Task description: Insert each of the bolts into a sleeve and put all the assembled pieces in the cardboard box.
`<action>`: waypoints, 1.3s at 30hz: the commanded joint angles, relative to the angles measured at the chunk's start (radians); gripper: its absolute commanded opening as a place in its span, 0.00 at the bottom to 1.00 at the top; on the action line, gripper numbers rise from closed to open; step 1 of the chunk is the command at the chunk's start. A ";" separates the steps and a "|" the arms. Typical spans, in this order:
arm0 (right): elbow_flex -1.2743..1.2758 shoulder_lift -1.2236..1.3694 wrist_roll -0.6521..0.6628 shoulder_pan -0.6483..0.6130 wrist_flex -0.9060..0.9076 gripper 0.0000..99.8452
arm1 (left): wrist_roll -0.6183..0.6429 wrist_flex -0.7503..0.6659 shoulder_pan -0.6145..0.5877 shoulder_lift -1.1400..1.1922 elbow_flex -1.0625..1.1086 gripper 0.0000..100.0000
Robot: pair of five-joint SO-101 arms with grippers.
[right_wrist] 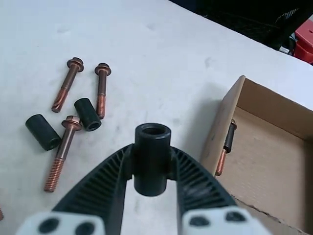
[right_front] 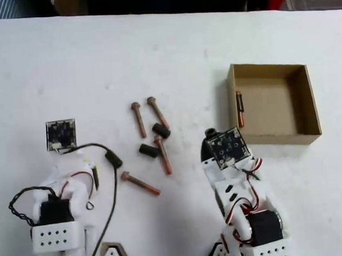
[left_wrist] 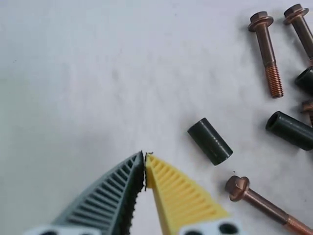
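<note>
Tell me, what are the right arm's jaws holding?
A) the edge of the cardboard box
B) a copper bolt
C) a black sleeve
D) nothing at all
C: in the right wrist view, a black sleeve stands clamped between the right arm's jaws, its open end up.

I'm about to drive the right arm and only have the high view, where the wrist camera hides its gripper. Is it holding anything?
Observer: Yes. The right gripper is shut on a black sleeve, whose empty bore faces the wrist camera, with no bolt in it.
Operator: And the left gripper? It's hidden for me too.
Observer: The left gripper is shut and holds nothing. Its tips are over bare table, beside a loose sleeve but apart from it.
</note>
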 commanded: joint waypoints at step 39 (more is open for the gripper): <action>0.305 -0.068 -0.181 -0.102 -0.433 0.02 | 0.035 0.437 0.153 0.556 -0.786 0.05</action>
